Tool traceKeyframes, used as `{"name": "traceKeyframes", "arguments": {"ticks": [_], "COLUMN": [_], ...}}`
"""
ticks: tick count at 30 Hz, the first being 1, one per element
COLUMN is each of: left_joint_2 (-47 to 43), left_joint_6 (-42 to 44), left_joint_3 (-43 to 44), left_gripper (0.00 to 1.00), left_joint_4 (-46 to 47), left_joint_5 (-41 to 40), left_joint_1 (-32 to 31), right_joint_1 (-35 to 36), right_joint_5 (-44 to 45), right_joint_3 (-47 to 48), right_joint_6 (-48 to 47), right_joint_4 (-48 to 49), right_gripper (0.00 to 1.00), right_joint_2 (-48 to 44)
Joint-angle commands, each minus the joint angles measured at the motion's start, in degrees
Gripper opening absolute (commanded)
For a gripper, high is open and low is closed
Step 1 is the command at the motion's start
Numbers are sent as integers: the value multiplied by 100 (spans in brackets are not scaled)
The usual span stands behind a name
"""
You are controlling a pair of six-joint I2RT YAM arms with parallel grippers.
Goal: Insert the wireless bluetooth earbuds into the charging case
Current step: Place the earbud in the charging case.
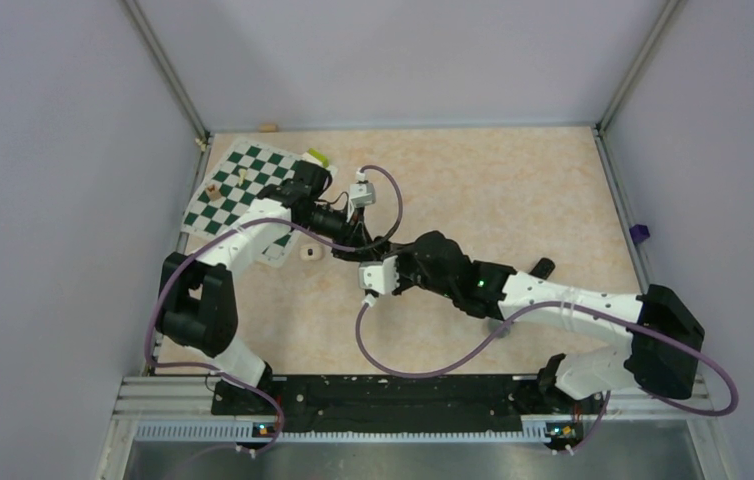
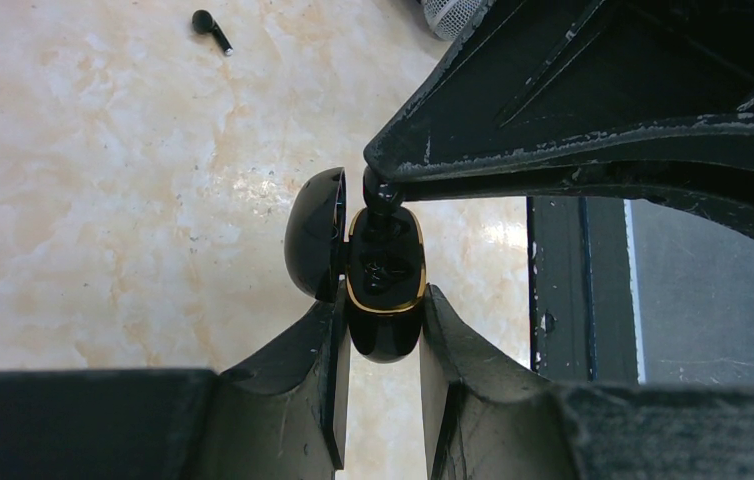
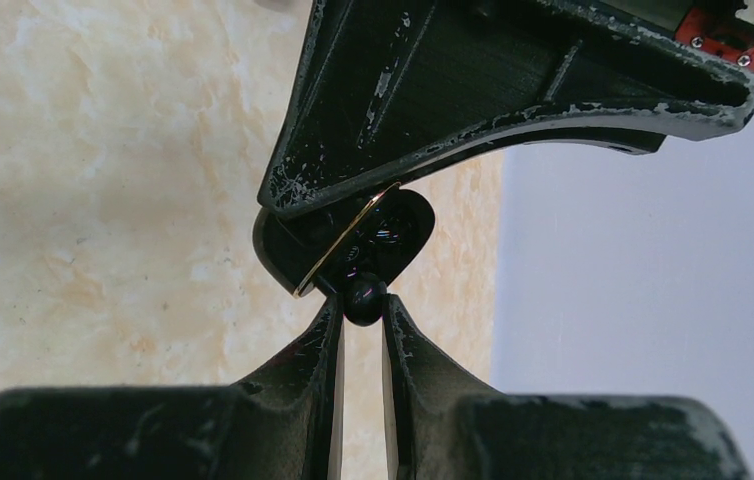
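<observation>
In the left wrist view my left gripper (image 2: 383, 300) is shut on the charging case (image 2: 385, 300), a glossy black case with a gold rim. Its lid (image 2: 313, 235) stands open to the left. My right gripper (image 3: 361, 305) is shut on one black earbud (image 3: 363, 298) and holds it at the open mouth of the case (image 3: 378, 235), touching it. That earbud also shows in the left wrist view (image 2: 381, 190), under the right fingers (image 2: 553, 110). The other earbud (image 2: 211, 30) lies on the table at the far left. In the top view both grippers meet near the table's middle (image 1: 375, 248).
A green-and-white chessboard mat (image 1: 238, 190) with small pieces lies at the back left. A cream-white round object (image 1: 308, 255) sits near it. A microphone's grey head (image 2: 448, 12) lies by the right arm. A purple object (image 1: 638, 233) sits at the right edge.
</observation>
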Motion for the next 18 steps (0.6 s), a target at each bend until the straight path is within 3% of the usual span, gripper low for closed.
{"name": "traceKeyframes", "arguments": {"ticks": [1, 13, 18], "left_joint_2": [-268, -480, -447], "left_joint_6": [42, 81, 93], "left_joint_3": [27, -69, -83], "left_gripper": [0, 0, 0], "left_joint_4": [120, 181, 190], "left_joint_5": [368, 297, 258], "left_joint_1": [-20, -13, -13], "right_joint_1": [103, 151, 156], "right_joint_5": [-235, -418, -433], "right_joint_3": [10, 463, 575], "right_joint_6": [124, 889, 902], "right_joint_4": [-38, -344, -557], "right_gripper": [3, 3, 27], "right_joint_2": [205, 514, 383]}}
